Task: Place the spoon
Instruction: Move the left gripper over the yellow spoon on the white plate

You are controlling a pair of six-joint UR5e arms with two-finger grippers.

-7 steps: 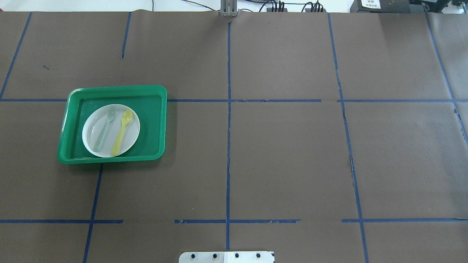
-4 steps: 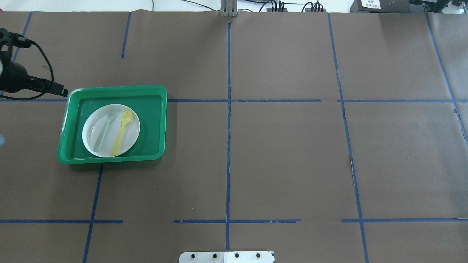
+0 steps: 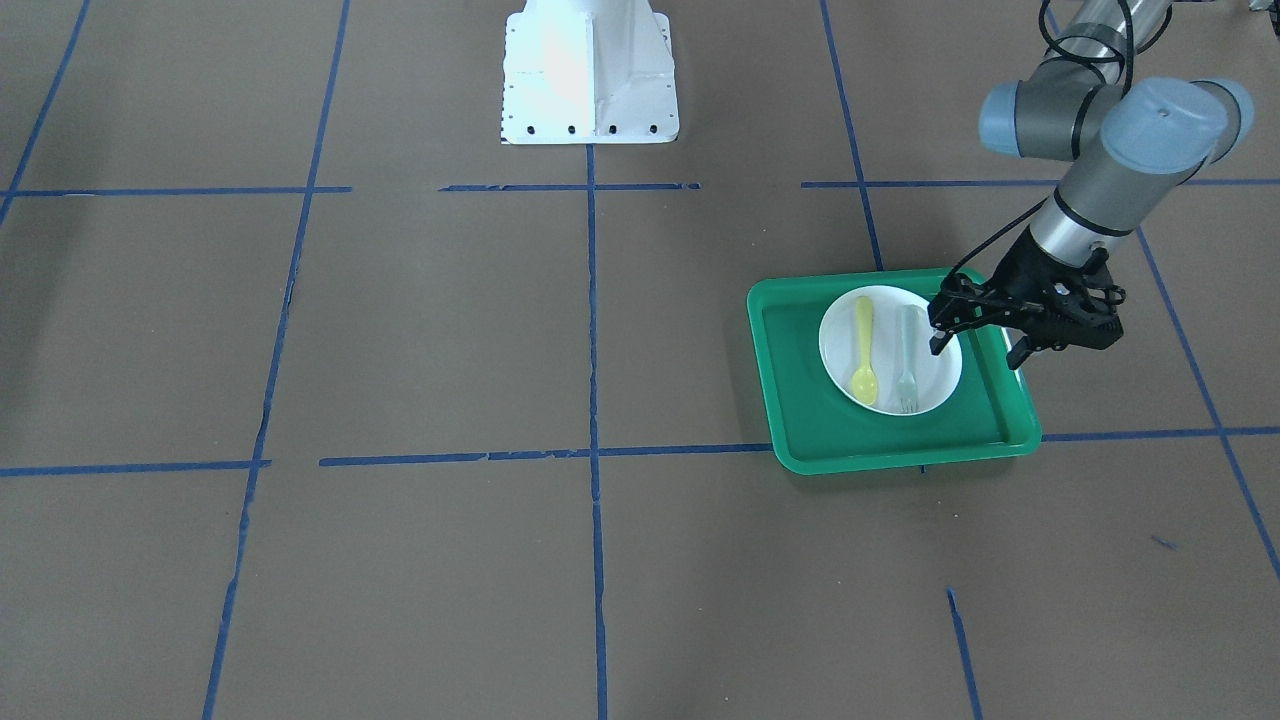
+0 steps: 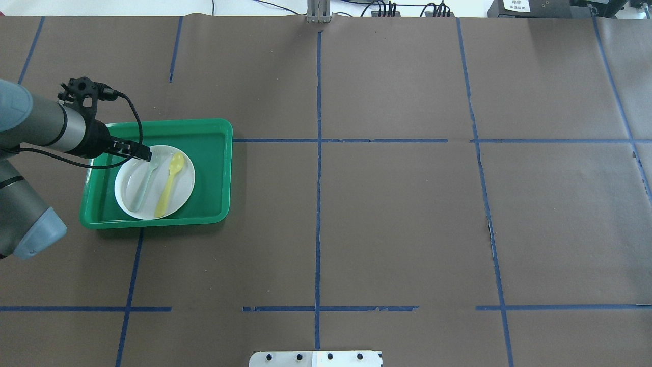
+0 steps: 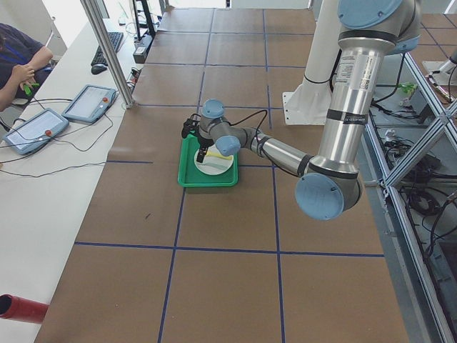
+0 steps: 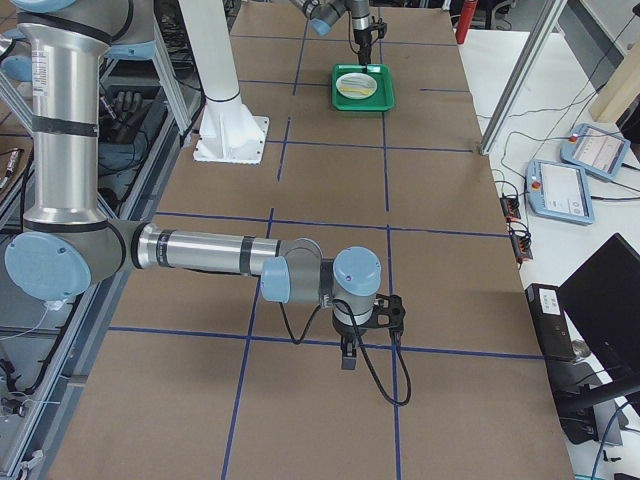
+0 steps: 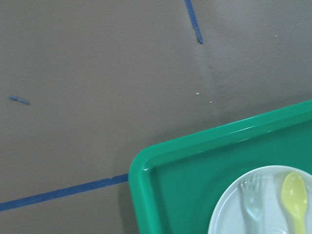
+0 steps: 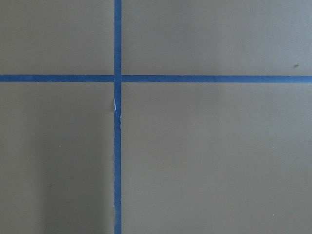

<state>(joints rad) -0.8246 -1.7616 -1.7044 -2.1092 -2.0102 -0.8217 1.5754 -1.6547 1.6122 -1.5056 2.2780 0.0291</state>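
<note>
The yellow spoon (image 4: 169,183) lies on a white plate (image 4: 184,178) inside a green tray (image 4: 163,123), bowl toward the far side. It also shows in the front view (image 3: 864,350) and at the lower right of the left wrist view (image 7: 295,195). My left gripper (image 3: 976,350) is open and empty. It hovers above the tray's left side, by the plate's edge, apart from the spoon; overhead the left gripper (image 4: 144,153) reaches in from the left. My right gripper (image 6: 348,355) hangs over bare table far from the tray; it is open.
A pale grey-green fork (image 4: 145,181) lies on the plate beside the spoon, between it and my left gripper. Brown paper with blue tape lines (image 4: 318,204) covers the table. The robot's white base (image 3: 588,70) stands at the near edge.
My left arm has come in from the left edge and moved over the tray's left side. The spoon, fork, plate and tray have not moved.
</note>
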